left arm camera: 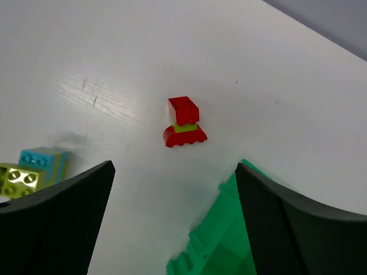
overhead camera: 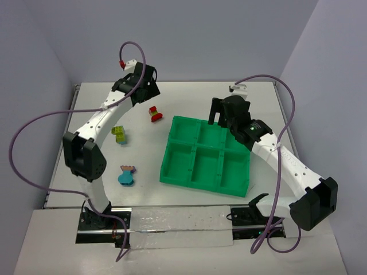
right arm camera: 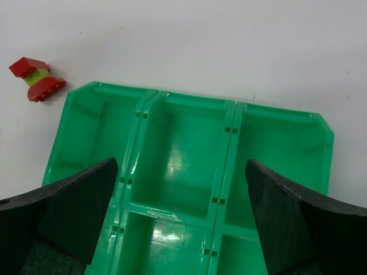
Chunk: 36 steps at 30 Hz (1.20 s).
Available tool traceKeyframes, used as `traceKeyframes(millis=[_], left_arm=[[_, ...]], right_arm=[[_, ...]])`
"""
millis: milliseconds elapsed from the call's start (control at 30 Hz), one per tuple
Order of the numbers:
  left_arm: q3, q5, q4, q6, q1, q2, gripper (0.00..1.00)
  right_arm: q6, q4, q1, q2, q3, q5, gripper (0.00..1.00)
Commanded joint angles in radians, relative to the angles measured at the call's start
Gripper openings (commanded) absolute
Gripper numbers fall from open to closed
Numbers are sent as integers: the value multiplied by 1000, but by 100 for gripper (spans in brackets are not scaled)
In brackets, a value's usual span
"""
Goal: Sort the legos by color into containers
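Legos lie in three small clusters on the worktop (overhead camera: 189, 97), all outside the green tray (overhead camera: 172, 172).

- Red cluster (overhead camera: 155, 113): just off the tray's far left corner. It is a red brick over a yellow-green piece on a red base.
- Yellow-green cluster (overhead camera: 120, 135): nearer the worktop's left edge, well apart from the tray. The left wrist view shows a cyan brick against it.
- Blue and pink cluster (overhead camera: 127, 175): toward the near edge, left of the tray's near left corner.

The tray has six compartments and sits right of the worktop's middle, slightly turned.

The left gripper (left arm camera: 174, 169) hangs above the red cluster, jaws wide and holding nothing. The right gripper (right arm camera: 181, 166) hovers over the tray's far row, jaws likewise wide and holding nothing.
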State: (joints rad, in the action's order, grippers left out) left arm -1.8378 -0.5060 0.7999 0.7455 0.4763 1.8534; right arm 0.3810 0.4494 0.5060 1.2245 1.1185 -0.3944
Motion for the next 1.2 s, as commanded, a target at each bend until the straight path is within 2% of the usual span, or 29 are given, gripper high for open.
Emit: traceKeyframes(millis=[0, 200, 433, 800, 1167], left_arm=[[-151, -32, 137, 162, 13, 134, 92], [-202, 11, 78, 239, 13, 245, 86], [-362, 15, 128, 255, 12, 418, 84], [-313, -41, 93, 177, -18, 467, 88], [-329, 39, 18, 59, -47, 525, 84]], right_arm=[[-31, -55, -2, -25, -2, 20, 100], [-44, -34, -1, 4, 35, 10, 100], [-52, -35, -1, 5, 33, 4, 100], [-39, -29, -1, 12, 35, 12, 100], [-31, -18, -1, 20, 43, 12, 100]])
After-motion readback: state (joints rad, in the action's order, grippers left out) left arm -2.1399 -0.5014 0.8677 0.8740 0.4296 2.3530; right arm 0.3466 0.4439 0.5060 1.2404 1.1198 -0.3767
